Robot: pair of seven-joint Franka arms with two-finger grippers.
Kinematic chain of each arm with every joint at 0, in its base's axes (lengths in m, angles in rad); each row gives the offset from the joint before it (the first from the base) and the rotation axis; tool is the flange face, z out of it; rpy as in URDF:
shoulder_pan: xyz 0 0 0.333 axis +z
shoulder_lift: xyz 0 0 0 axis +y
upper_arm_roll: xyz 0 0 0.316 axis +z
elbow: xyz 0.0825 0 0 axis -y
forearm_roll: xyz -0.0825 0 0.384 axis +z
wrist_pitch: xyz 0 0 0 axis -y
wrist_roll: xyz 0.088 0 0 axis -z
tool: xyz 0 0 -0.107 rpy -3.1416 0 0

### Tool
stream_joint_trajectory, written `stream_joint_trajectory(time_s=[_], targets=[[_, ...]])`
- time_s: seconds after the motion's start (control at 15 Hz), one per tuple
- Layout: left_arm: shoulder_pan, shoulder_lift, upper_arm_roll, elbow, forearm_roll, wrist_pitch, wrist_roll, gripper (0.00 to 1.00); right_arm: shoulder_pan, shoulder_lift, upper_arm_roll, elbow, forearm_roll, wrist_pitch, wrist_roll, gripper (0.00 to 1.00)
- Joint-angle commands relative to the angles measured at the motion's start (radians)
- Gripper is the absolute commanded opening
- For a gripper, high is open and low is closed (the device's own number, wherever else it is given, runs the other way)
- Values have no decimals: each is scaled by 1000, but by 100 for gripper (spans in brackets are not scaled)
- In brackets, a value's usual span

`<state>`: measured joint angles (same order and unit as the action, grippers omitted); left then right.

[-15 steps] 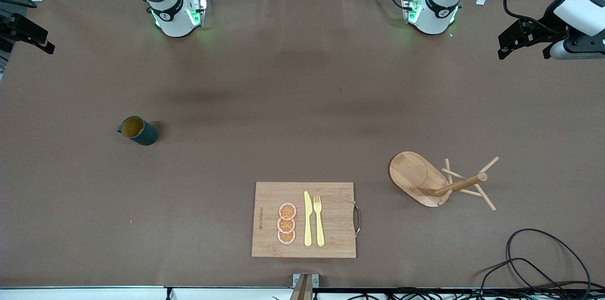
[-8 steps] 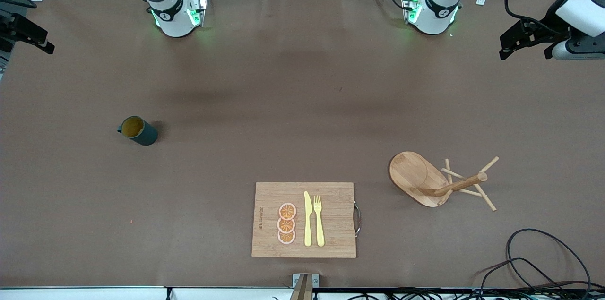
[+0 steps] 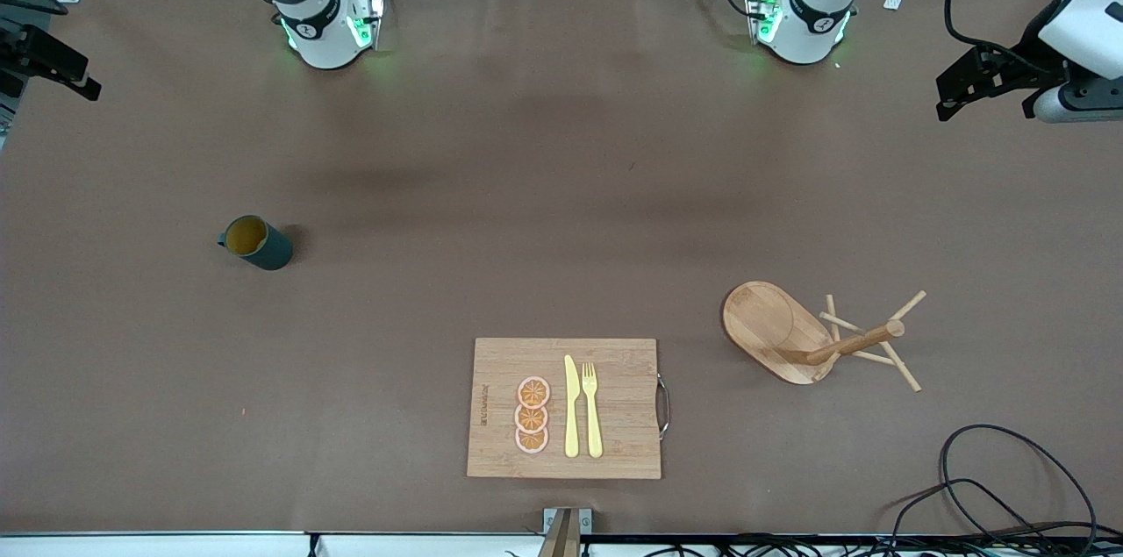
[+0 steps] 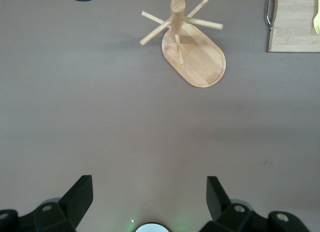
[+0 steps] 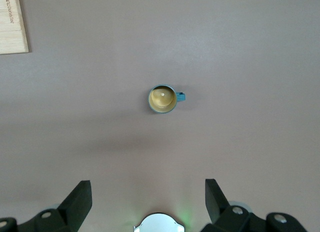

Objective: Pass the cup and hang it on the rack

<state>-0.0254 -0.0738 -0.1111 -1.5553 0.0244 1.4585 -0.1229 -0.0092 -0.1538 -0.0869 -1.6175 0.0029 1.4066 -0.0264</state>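
The dark teal cup (image 3: 255, 243) stands upright on the brown table toward the right arm's end, its yellowish inside showing; in the right wrist view (image 5: 162, 98) its small handle sticks out to one side. The wooden rack (image 3: 816, 336) stands upright on its oval base toward the left arm's end and also shows in the left wrist view (image 4: 192, 51). My left gripper (image 3: 983, 92) (image 4: 149, 194) is open and empty, high over the bare table top at the left arm's end. My right gripper (image 3: 53, 66) (image 5: 148, 197) is open and empty, high above the cup.
A wooden cutting board (image 3: 566, 408) with a metal handle lies near the front edge, carrying a yellow knife (image 3: 571, 406), a yellow fork (image 3: 592, 410) and three orange slices (image 3: 532, 415). A black cable (image 3: 1009, 487) loops at the front corner by the left arm's end.
My left gripper has drifted a little toward the left arm's end of the table. The right gripper, cup and rack have not moved.
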Motion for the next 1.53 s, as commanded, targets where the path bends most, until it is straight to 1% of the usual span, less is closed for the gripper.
stream_joint_trajectory(time_s=[0.0, 0.66, 0.93, 1.46], targets=[[5, 17, -4, 23, -32, -17, 17, 100, -2, -12, -1, -13, -9, 8, -10, 100], [5, 26, -4, 27, -32, -6, 19, 100, -2, -13, -5, -13, -11, 8, -10, 100], [5, 54, 1, 37, -27, 9, 19, 100, -2, -12, -5, -13, -9, 8, -10, 100], [-4, 71, 1, 38, -29, 9, 19, 100, -2, -12, -5, -13, -9, 6, -10, 100]])
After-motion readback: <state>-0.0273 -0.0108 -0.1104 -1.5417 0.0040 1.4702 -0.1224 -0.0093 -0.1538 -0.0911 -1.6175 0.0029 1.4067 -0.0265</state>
